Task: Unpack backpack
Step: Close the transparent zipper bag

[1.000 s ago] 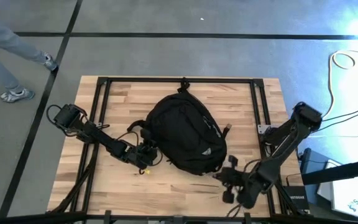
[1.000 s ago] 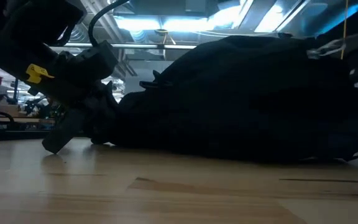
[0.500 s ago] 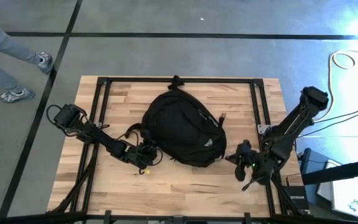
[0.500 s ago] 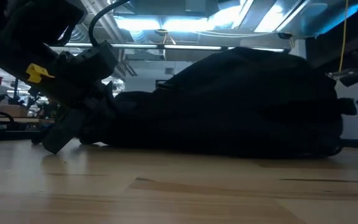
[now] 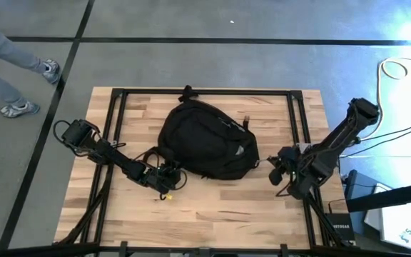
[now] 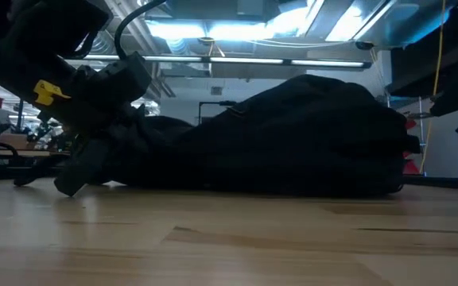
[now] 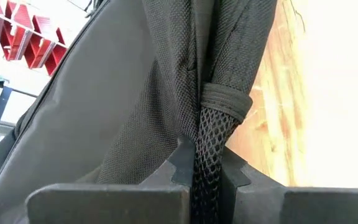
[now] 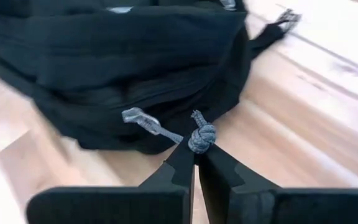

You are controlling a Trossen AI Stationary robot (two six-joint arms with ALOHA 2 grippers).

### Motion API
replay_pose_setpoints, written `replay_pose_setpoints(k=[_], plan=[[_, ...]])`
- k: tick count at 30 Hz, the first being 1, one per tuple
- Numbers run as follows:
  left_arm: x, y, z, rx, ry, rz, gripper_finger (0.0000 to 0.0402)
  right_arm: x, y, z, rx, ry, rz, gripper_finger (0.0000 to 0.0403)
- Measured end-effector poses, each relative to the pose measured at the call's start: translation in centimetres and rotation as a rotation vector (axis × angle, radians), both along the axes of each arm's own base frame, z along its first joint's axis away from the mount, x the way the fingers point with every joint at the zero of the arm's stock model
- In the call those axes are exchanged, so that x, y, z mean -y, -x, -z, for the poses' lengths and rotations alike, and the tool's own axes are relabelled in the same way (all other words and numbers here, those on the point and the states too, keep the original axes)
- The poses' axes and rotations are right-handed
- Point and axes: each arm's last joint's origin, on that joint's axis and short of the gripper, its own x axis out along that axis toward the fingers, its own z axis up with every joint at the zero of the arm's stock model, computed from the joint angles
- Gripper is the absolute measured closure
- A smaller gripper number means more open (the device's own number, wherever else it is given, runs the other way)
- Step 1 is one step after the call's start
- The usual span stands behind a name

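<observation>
The black backpack (image 5: 205,139) lies flat on the wooden table, its top loop (image 5: 185,91) toward the far edge. It spans the middle of the low view (image 6: 293,135). My left gripper (image 5: 164,173) is at the backpack's near left side, low over the table, shut on a black mesh strap (image 7: 209,155). It also shows in the low view (image 6: 94,159). My right gripper (image 5: 278,165) is at the backpack's right end, shut on the grey knotted cord (image 8: 202,138) of a silver zipper pull (image 8: 143,121). My left gripper pinches the black mesh strap (image 7: 207,177) between its two fingers, just below a stitched band on it. The strap runs straight on from the fingers toward the backpack's body. The fingers come from the table's left, slanting down. My right gripper pinches the grey cord's knot (image 8: 201,142) between its two fingertips. The fingers come from the table's right, slanting down. The cord runs straight from the knot to the silver zipper pull (image 8: 151,124) on the backpack's right end, a little above the table.
A black metal frame (image 5: 116,100) runs around the table top. Bare wood lies in front of the backpack (image 5: 212,207). A person's legs (image 5: 13,64) show on the floor beyond the table's far left corner. Cables (image 5: 398,71) lie on the floor at the right.
My right gripper has gone from near the table's front edge toward the far edge and a little right, staying at the backpack's right end. The backpack has turned about: its right end swung toward the far edge and its top loop toward the left. The strap end at my left gripper stayed.
</observation>
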Motion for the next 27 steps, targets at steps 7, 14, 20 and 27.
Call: replay_pose_setpoints(k=[7, 14, 20, 27], plan=[[0.1, -0.3, -0.4, 0.072, 0.045, -0.006, 0.0386, 0.6, -1.4, -0.1, 0.010, 0.022, 0.004, 0.0403], [1.0, -0.6, -3.4, 0.188, 0.094, 0.079, 0.0277, 0.3, -2.0, -0.3, 0.045, 0.008, -0.022, 0.0403], [2.7, -1.4, -7.4, 0.452, 0.205, 0.277, 0.0147, -0.2, -2.5, -0.4, 0.080, 0.008, -0.064, 0.0403], [3.8, -2.9, -9.9, 0.549, 0.259, 0.432, 0.0070, -1.2, -3.6, -0.1, 0.113, 0.037, -0.112, 0.0403]])
